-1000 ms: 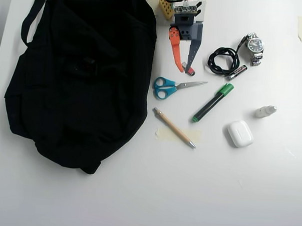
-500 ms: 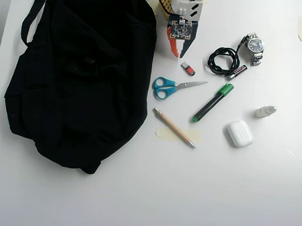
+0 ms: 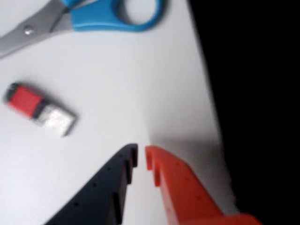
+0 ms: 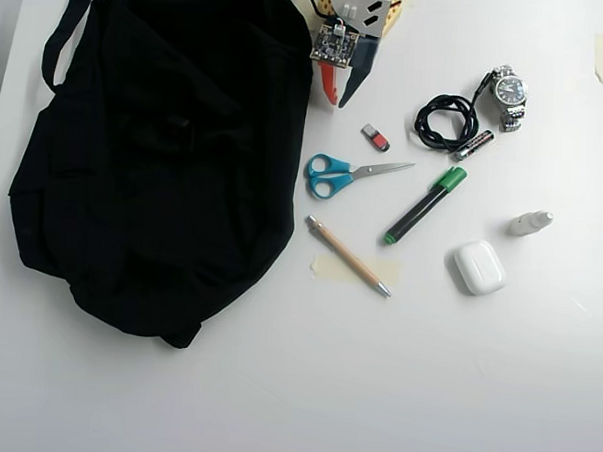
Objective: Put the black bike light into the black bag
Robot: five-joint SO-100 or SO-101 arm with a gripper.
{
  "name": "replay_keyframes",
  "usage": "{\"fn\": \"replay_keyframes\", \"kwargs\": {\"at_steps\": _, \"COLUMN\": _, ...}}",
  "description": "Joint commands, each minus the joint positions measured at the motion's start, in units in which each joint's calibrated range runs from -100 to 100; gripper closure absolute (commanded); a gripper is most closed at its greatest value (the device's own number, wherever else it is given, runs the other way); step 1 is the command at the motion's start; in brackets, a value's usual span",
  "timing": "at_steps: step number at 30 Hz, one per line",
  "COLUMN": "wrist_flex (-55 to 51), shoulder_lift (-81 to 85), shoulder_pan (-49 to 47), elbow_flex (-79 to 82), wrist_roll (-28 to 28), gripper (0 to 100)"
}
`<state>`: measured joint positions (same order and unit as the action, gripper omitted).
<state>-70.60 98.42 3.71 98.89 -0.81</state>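
Note:
The black bag (image 4: 165, 150) lies floppy on the left of the white table in the overhead view, its strap at the top left. In the wrist view it is the black mass (image 3: 253, 93) on the right. My gripper (image 4: 338, 100) hangs at the bag's upper right edge, over bare table. In the wrist view the gripper (image 3: 141, 152) has a red and a dark finger, tips almost touching, with nothing between them. The black bike light shows in neither view.
A red-and-grey USB stick (image 4: 375, 137) (image 3: 35, 107) and blue scissors (image 4: 334, 175) (image 3: 93, 18) lie just beyond the gripper. Farther right are a coiled black cable (image 4: 444, 122), a watch (image 4: 508, 92), a green marker (image 4: 426, 204), a pencil (image 4: 346, 255) and a white case (image 4: 479, 267).

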Motion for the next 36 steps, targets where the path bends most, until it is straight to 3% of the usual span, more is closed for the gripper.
{"fn": "replay_keyframes", "kwargs": {"at_steps": 1, "wrist_flex": -0.89, "shoulder_lift": 1.34, "shoulder_pan": -1.39, "elbow_flex": 0.39, "wrist_roll": -0.24, "gripper": 98}}
{"fn": "replay_keyframes", "kwargs": {"at_steps": 11, "wrist_flex": -0.03, "shoulder_lift": 1.34, "shoulder_pan": -5.35, "elbow_flex": 0.39, "wrist_roll": -0.24, "gripper": 98}}
{"fn": "replay_keyframes", "kwargs": {"at_steps": 36, "wrist_flex": 1.01, "shoulder_lift": 0.92, "shoulder_pan": -4.83, "elbow_flex": 0.39, "wrist_roll": -0.14, "gripper": 98}}
